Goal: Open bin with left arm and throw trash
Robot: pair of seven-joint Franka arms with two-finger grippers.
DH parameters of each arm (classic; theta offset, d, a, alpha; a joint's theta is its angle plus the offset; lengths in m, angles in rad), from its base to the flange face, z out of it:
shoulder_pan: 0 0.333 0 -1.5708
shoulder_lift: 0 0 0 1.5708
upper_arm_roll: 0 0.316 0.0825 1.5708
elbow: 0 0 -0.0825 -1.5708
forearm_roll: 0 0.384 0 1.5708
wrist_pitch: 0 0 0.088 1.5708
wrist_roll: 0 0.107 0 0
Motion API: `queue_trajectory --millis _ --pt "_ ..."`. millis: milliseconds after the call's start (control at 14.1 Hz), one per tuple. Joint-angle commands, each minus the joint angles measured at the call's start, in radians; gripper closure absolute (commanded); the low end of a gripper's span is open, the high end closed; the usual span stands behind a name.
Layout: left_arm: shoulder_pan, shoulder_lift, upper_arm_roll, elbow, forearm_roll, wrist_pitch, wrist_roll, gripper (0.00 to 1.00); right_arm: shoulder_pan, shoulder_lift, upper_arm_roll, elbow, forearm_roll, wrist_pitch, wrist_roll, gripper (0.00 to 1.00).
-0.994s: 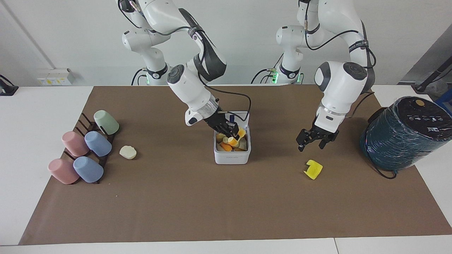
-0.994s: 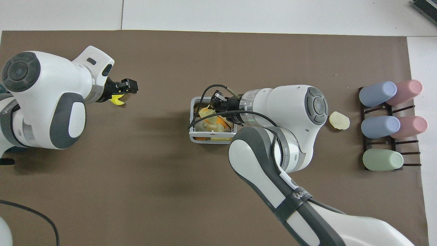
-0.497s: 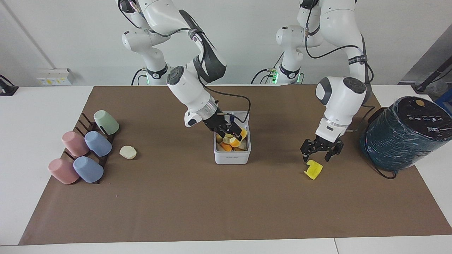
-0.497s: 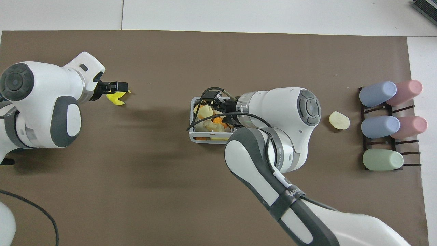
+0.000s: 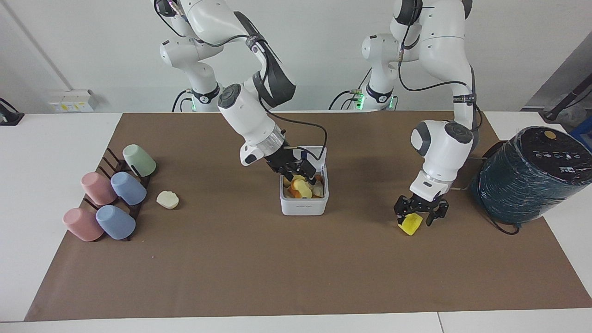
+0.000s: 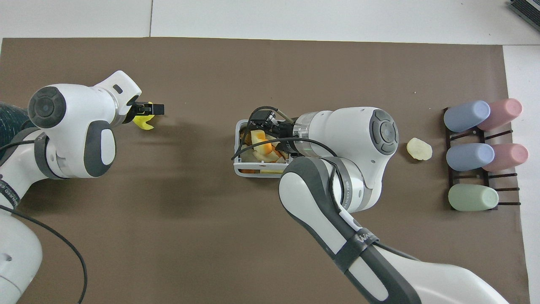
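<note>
The white bin [image 5: 304, 207] stands open in the middle of the brown mat, its lid [image 5: 316, 151] tipped up on the side nearer the robots, with several soft pieces inside. The yellow-and-orange wedge [image 5: 303, 187] lies on top of them, seen also in the overhead view [image 6: 259, 141]. My right gripper [image 5: 299, 175] hangs open just over the bin. My left gripper [image 5: 416, 218] is down at the mat, open, its fingers either side of the bright yellow notched piece [image 5: 410, 225]. The cream-white lump [image 5: 167, 200] lies on the mat beside the cup rack.
A dark rack with several pastel cups [image 5: 111, 196] stands toward the right arm's end of the table. A big dark teal wrapped cylinder [image 5: 529, 178] with a black cable stands toward the left arm's end, close to the left arm.
My left gripper has come down from above the mat until its fingers straddle the yellow notched piece. My right gripper has let the wedge go into the bin and lifted slightly.
</note>
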State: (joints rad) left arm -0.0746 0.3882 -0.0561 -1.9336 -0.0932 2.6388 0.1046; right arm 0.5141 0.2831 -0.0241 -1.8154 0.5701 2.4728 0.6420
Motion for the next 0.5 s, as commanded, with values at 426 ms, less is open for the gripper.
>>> queue_trajectory --millis 426 --pt "0.001 0.026 -0.005 -0.037 0.003 0.064 0.069 0.0 -0.353 -0.139 0.004 -0.056 -0.427 -0.29 -0.51 0.0"
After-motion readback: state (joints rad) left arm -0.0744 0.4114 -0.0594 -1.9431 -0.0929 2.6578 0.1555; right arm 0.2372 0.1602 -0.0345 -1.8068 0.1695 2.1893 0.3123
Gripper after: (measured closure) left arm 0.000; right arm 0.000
